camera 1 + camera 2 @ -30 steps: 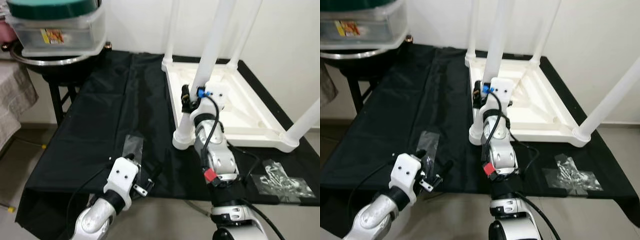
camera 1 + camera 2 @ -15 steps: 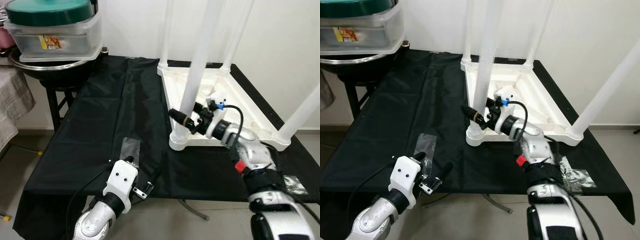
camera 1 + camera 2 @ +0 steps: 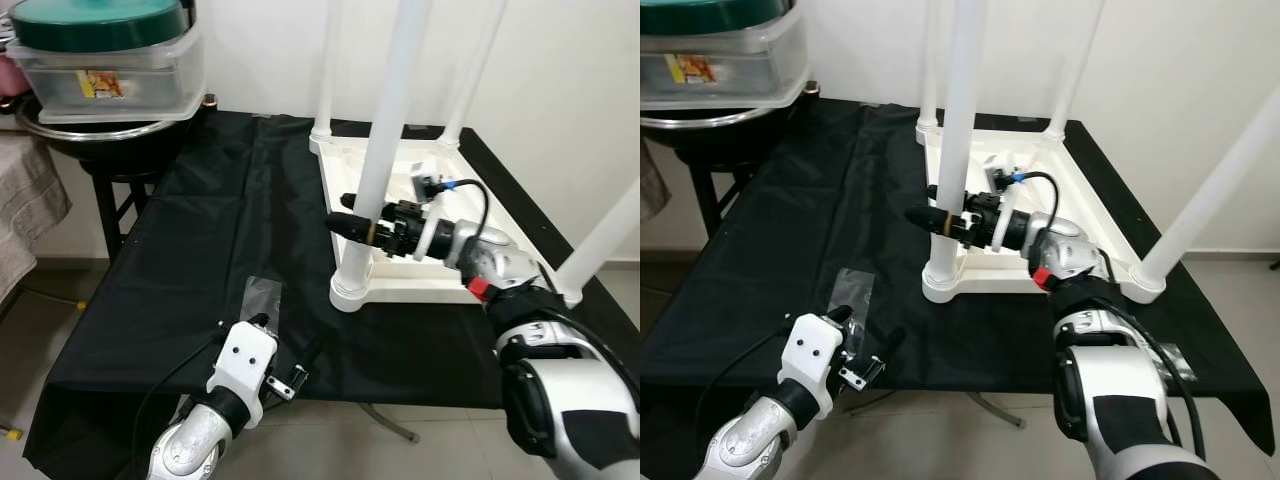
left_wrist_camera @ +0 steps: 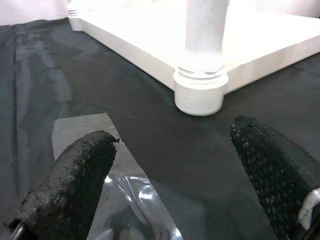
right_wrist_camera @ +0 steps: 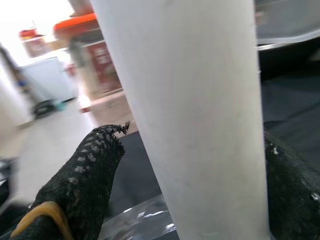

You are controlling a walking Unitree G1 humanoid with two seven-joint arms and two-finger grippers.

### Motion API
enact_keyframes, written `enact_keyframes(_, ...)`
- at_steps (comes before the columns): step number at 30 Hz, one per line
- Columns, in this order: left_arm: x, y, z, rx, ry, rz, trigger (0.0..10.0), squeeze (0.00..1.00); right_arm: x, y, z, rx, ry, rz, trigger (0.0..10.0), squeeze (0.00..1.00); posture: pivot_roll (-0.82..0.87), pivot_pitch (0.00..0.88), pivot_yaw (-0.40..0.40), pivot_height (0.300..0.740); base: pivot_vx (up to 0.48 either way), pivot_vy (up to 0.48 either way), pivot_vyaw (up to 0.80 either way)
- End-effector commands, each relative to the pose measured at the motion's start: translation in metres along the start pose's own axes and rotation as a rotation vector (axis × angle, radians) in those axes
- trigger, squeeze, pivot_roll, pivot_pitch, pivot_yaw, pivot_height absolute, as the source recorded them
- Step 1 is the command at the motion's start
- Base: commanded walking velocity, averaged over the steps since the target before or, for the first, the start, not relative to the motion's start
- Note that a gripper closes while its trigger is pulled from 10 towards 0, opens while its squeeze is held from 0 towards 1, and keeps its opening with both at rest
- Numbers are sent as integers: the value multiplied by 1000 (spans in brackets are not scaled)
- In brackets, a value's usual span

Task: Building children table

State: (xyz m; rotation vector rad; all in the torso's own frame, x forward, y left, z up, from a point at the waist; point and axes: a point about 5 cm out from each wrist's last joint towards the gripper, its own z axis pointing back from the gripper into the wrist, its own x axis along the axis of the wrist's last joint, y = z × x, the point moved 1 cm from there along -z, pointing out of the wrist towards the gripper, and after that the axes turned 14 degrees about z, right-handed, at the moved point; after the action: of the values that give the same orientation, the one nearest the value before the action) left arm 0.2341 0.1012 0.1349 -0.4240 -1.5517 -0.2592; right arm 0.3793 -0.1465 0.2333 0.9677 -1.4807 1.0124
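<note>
A white children's table (image 3: 430,292) lies upside down on the black cloth (image 3: 200,230), its legs pointing up. My right gripper (image 3: 360,228) reaches in from the right and is open around the near leg (image 3: 388,120) a little above its socket. In the right wrist view the leg (image 5: 200,125) sits between the black fingers (image 5: 85,180). My left gripper (image 3: 868,338) is open near the front edge, low over a clear plastic bag (image 3: 262,297). The left wrist view has that bag (image 4: 115,200) below the fingers and the leg's socket (image 4: 200,90) ahead.
A clear tub with a green lid (image 3: 105,55) sits on a round metal stand at the back left. Three other white legs (image 3: 475,65) rise from the table's far and right corners. A white wall stands behind. The cloth's front edge drops off near my left arm.
My right arm has swung out to the right, and its gripper now crosses the near leg from the side, no higher than before. The left gripper has hardly moved.
</note>
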Motion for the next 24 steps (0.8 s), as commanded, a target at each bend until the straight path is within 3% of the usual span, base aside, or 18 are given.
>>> enact_keyframes(1, -3, -1, 2, -3, 11, -2, 10000, 0, 2, 5, -5, 89, -5, -6, 10000, 0, 106, 78, -103, 740, 0, 0, 0)
enact_keyframes(7, -3, -1, 1, -4, 12, -2, 10000, 0, -6, 12, -8, 173, 52, -2, 10000, 0, 101, 78, -102, 740, 0, 0, 0)
enact_keyframes(8, -3, -1, 1, -4, 11, -2, 10000, 0, -14, 19, -8, 229, 86, -11, 0, 0, 104, 73, -104, 740, 0, 0, 0)
enact_keyframes(11, -2, -1, 0, -2, 8, -3, 10000, 0, -21, 26, -10, 285, 67, -43, 0, 0, 103, 72, -103, 740, 0, 0, 0)
enact_keyframes(12, -2, -1, 0, -1, 8, -3, 10000, 0, -23, 21, -15, 185, 71, -7, 0, 0, 100, 64, -104, 740, 0, 0, 0)
enact_keyframes(13, -2, -1, 0, -1, 8, -3, 10000, 0, -23, 21, -15, 185, 71, -7, 0, 0, 100, 64, -104, 740, 0, 0, 0)
enact_keyframes(15, -3, -2, 0, -3, 10, -3, 10000, 0, -18, 3, -24, -96, 50, 115, 0, 0, 101, 56, -105, 740, 0, 0, 0)
enact_keyframes(16, -3, -2, 0, -3, 10, -3, 10000, 0, -18, 3, -24, -96, 50, 115, 0, 0, 101, 56, -105, 740, 0, 0, 0)
enact_keyframes(18, -3, -2, 0, -3, 11, -3, 10000, 0, -14, -10, -27, -317, 54, 153, 0, 0, 100, 57, -103, 740, 0, 0, 0)
enact_keyframes(19, -3, -2, 0, -3, 11, -3, 10000, 0, -14, -10, -27, -317, 54, 153, 0, 0, 100, 57, -103, 740, 0, 0, 0)
enact_keyframes(20, -4, -2, 0, -6, 14, -4, 10000, 0, -14, -16, -28, -484, 97, 217, 0, 0, 93, 50, -95, 740, 0, 0, 0)
enact_keyframes(22, -4, -2, 0, -6, 14, -4, 10000, 0, -14, -16, -28, -484, 97, 217, 0, 0, 93, 50, -95, 740, 0, 0, 0)
enact_keyframes(24, -5, -2, 0, -10, 16, -4, 10000, 0, -15, -23, -26, -711, 150, 270, 0, 0, 86, 47, -94, 740, 0, 0, 0)
